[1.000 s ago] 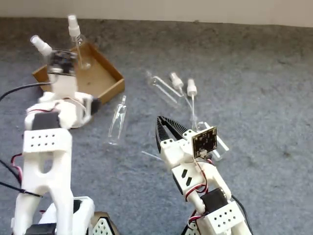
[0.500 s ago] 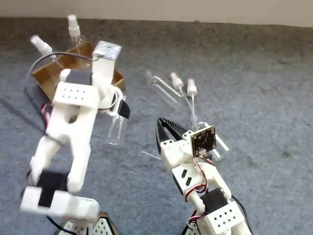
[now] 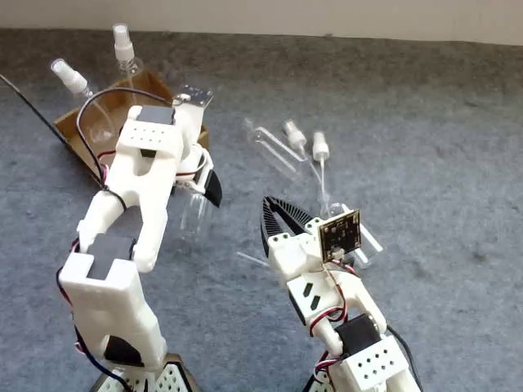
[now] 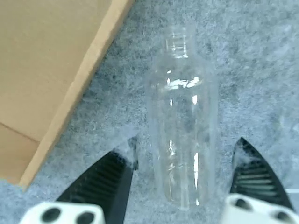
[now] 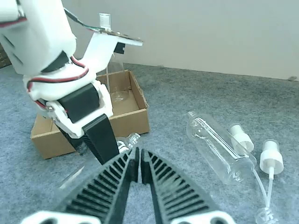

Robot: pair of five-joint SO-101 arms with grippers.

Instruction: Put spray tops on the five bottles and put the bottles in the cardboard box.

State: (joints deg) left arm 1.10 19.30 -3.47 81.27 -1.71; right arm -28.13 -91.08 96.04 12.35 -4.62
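Heads up on your left tool [image 4: 187, 140]: it's spread wide, one finger either side of the clear bottle [image 4: 184, 116] lying on the table [image 4: 261, 70]. As far as I can tell, it isn't touching the bottle yet. That bottle is round and slick, so if you close off-centre it'll probably roll away or squirt out from between the fingers. In the high view it lies left of centre, just beside the near corner of the cardboard box [image 3: 65, 131], so a sloppy lift could clip the wall. Its neck is also bare, so if you drop it in the box now you've skipped the spray top.

Your right tool [image 5: 139, 151] is pinched almost closed, with nothing in it.

The box sits upper left in the high view and holds two capped bottles [image 3: 122, 49], tops poking up. Another open bottle [image 3: 274, 147] and two loose spray tops [image 3: 294, 131] lie upper centre.
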